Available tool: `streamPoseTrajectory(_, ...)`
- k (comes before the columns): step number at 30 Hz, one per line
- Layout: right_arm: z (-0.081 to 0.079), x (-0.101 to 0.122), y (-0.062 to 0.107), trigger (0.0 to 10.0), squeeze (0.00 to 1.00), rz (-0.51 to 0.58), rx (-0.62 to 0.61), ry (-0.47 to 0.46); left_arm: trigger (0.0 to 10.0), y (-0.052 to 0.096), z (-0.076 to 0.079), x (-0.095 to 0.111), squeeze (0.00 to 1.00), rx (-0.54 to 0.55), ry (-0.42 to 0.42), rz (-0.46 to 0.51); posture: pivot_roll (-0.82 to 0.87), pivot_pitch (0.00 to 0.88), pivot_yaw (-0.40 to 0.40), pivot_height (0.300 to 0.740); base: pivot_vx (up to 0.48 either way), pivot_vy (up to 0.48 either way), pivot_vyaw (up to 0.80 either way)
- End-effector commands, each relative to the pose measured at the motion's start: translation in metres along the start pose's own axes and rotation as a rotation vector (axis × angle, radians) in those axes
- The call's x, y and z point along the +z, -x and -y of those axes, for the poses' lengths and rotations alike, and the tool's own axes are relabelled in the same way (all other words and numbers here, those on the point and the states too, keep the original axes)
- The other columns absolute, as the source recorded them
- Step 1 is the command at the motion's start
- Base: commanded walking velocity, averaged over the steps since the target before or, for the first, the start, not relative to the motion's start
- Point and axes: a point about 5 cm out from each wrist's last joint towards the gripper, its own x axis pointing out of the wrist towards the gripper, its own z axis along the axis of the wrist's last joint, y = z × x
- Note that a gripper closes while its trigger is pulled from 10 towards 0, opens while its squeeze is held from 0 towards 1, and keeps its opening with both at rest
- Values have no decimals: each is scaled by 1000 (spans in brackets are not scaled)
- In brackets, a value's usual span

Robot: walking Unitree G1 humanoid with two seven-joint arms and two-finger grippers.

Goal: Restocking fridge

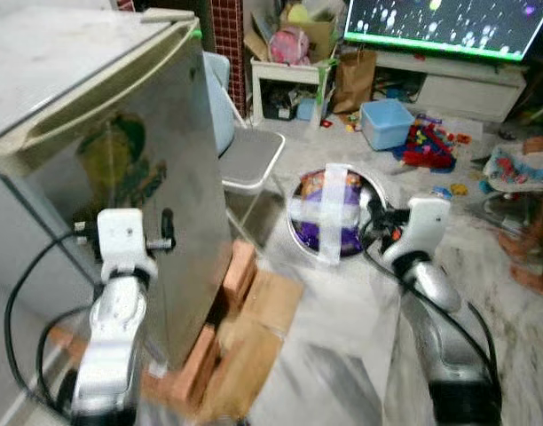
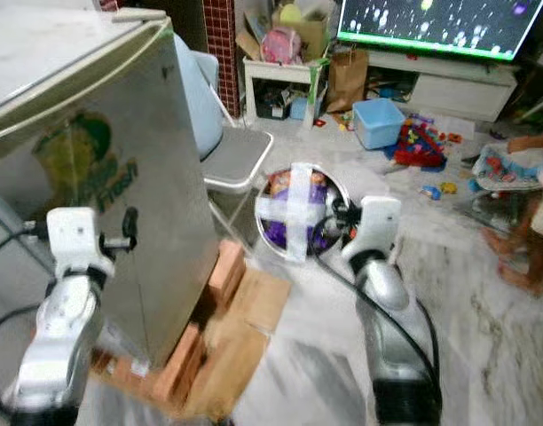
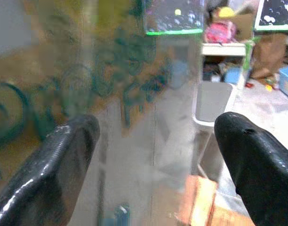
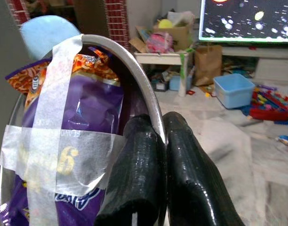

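**Stock check: bowl of snacks in R gripper, fridge shut ahead-left**

1. Steel bowl (image 1: 335,213) — held up off the floor, ctr of my head view, at approx 10 o'clock from my right gripper (image 1: 376,219). In the wrist view the two black fingers (image 4: 139,165) are pressed onto the rim, one inside, one outside; pinching it. Bowl tipped so its open face points up toward the camera.

2. Snack packet (image 4: 83,117) — purple w/ orange top, lying inside the bowl. Long axis runs approx 12-to-6 in the head view, orange end at 12. Strapped in by a cross of white tape (image 1: 329,213) over bowl and packet.

3. Fridge (image 1: 121,177) — silver, door closed, green logo on the front; stands at 9–10 o'clock from the bowl, well apart from it. Base sits on bricks (image 1: 232,284) and cardboard (image 1: 263,319).

4. Left gripper (image 1: 125,232) — raised close in front of the fridge door, fingers spread wide, nothing between them; can't tell if they touch the door.

5. Misc — white chair (image 1: 249,160) beyond the fridge; TV (image 1: 440,22) at 1 o'clock; blue tub (image 1: 387,120) and toys (image 1: 427,142) on the floor; a person's legs (image 2: 529,231) at 3 o'clock.
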Motion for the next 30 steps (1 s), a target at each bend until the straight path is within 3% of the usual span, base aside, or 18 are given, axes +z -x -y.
streamPoseTrajectory(1,-4,10,-3,10000,0,46,8,-12,10000,0,-1,3,0,-9,-8,6,-3,25,6,740,0,480,0)
streamPoseTrajectory(7,-3,10,-3,10000,0,46,2,-10,10000,0,0,2,0,-4,-13,-1,-4,26,7,740,0,394,0)
streamPoseTrajectory(18,-1,10,-2,10000,0,45,-16,0,10000,-7,-11,8,0,33,-10,23,-4,32,11,740,0,0,0)
streamPoseTrajectory(25,11,-2,9,10000,0,-21,-96,56,10000,-4,-40,-2,0,184,57,-37,1,37,8,740,0,0,0)
streamPoseTrajectory(30,25,-17,25,10000,0,-97,-194,39,10000,-2,-59,-4,0,280,49,-43,1,42,1,740,0,0,0)
